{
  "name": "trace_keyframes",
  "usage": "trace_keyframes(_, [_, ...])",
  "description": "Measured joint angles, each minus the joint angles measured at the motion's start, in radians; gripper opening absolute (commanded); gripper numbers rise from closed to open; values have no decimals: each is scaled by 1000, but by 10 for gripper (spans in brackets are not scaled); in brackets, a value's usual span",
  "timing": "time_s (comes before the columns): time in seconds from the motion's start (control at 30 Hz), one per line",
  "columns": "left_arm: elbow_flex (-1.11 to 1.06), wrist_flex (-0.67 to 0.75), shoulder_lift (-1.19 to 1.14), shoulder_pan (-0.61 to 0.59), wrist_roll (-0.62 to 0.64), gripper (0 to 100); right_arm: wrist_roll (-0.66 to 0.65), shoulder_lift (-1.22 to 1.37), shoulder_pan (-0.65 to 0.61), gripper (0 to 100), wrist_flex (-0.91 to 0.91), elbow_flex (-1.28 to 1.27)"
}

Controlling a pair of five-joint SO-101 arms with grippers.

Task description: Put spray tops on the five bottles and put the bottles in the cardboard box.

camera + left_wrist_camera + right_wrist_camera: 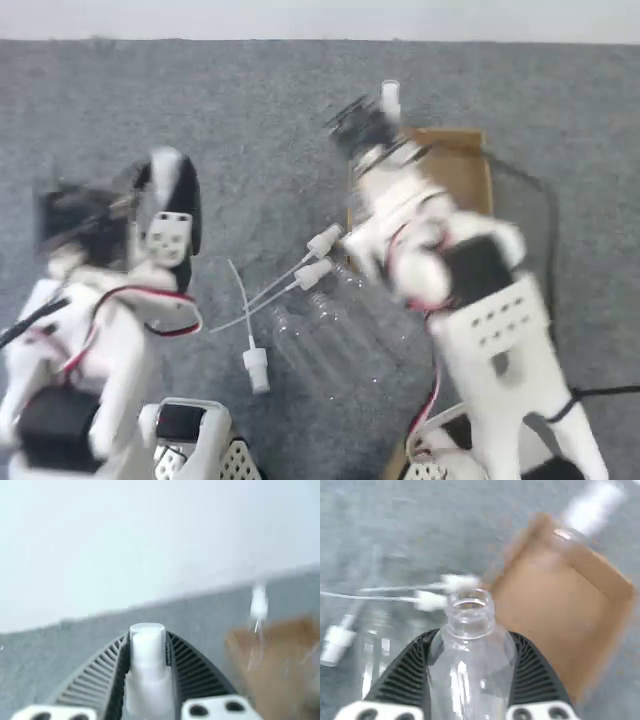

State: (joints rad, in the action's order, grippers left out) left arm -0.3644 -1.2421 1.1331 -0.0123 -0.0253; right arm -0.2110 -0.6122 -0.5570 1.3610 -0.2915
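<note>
Holding, left gripper: clamped around a spray top
Holding, right gripper: closed around open-necked bottle
Cardboard box: capped bottle at far corner

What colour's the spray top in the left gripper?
White; spray top shows best in left wrist view.

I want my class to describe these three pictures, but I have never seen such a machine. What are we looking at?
Two small robot arms sit side by side at a grey table. One picture looks down from above; the other two come from cameras on the arms' wrists. The left hand grips a white spray top. The right hand grips a clear bottle with no top. Three loose spray tops and clear bottles lie on the table beside a cardboard box.
</note>
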Motion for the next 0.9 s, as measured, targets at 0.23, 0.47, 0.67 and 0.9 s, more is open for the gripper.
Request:
trace_keyframes(0.23, [101, 49, 11, -2, 232, 11, 60, -146, -195, 6, -305, -322])
trace_keyframes(0.47, [63, 216, 11, -2, 443, 11, 64, -195, -315, 6, -456, -488])
trace_keyframes(0.67, [-37, 298, 9, -3, 462, 11, 64, -196, -358, 6, -525, -563])
trace_keyframes(0.9, [-147, 385, 8, -3, 462, 11, 81, -227, -362, 6, -741, -678])
